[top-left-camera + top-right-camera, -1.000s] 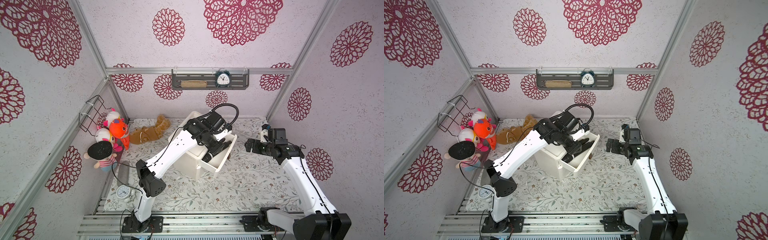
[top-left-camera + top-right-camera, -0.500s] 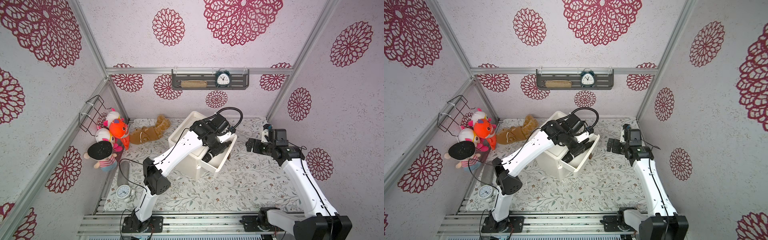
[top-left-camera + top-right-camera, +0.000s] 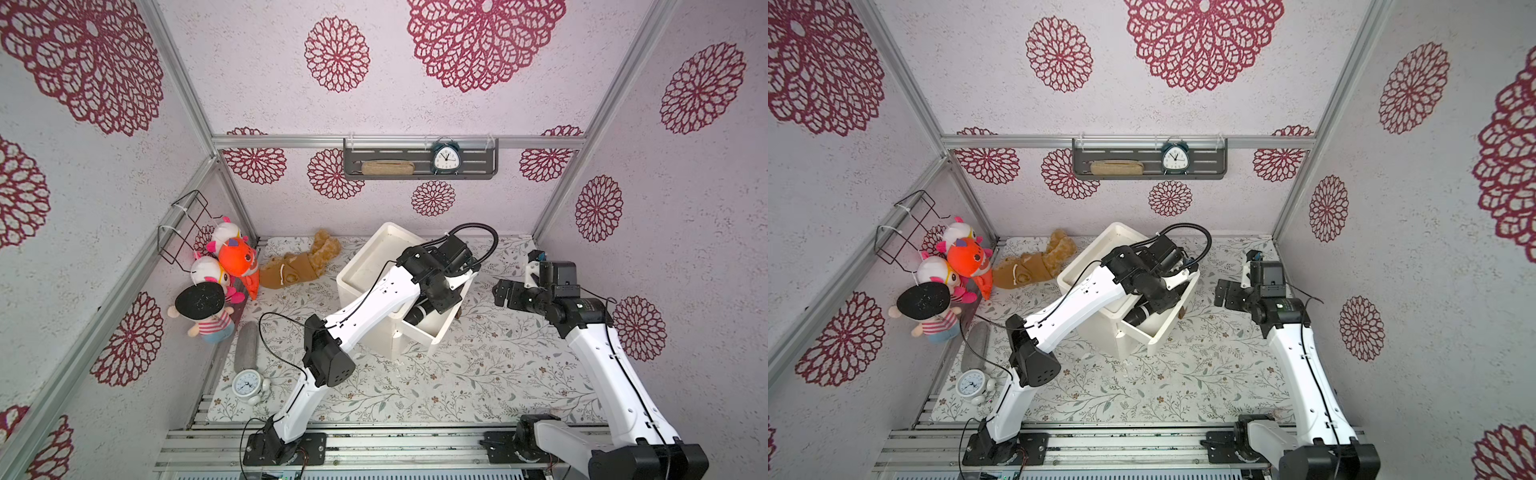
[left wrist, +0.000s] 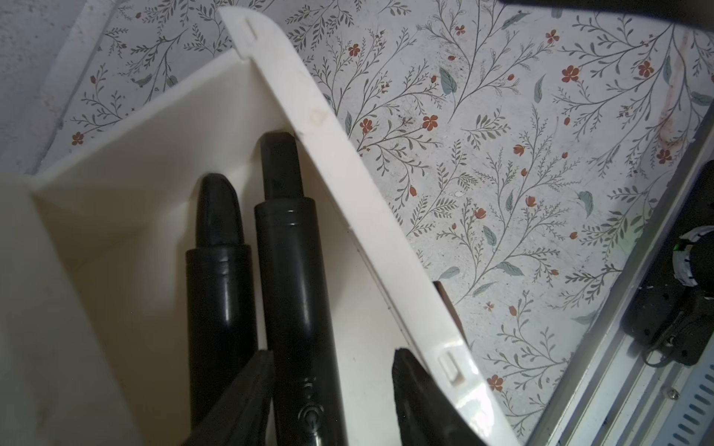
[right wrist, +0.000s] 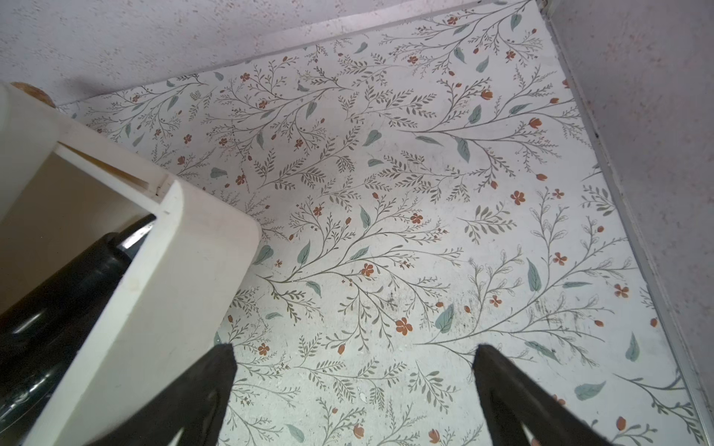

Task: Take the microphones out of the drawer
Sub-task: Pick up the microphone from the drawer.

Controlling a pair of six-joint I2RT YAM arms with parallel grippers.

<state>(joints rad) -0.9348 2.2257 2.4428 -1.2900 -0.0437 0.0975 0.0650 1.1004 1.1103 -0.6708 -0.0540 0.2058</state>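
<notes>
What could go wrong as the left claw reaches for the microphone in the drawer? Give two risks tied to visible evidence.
1. The microphone lies right beside a second black cylinder; one finger of the left claw sits between them and might catch both.
2. The other finger is close to the drawer front; closing or lifting could snag and drag it.

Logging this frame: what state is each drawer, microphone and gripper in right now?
drawer: pulled open
microphone: lying in the drawer, between open jaws
second microphone: lying beside it in the drawer
left gripper: open, astride the microphone, not clamped
right gripper: open, empty, above the floral mat
</notes>
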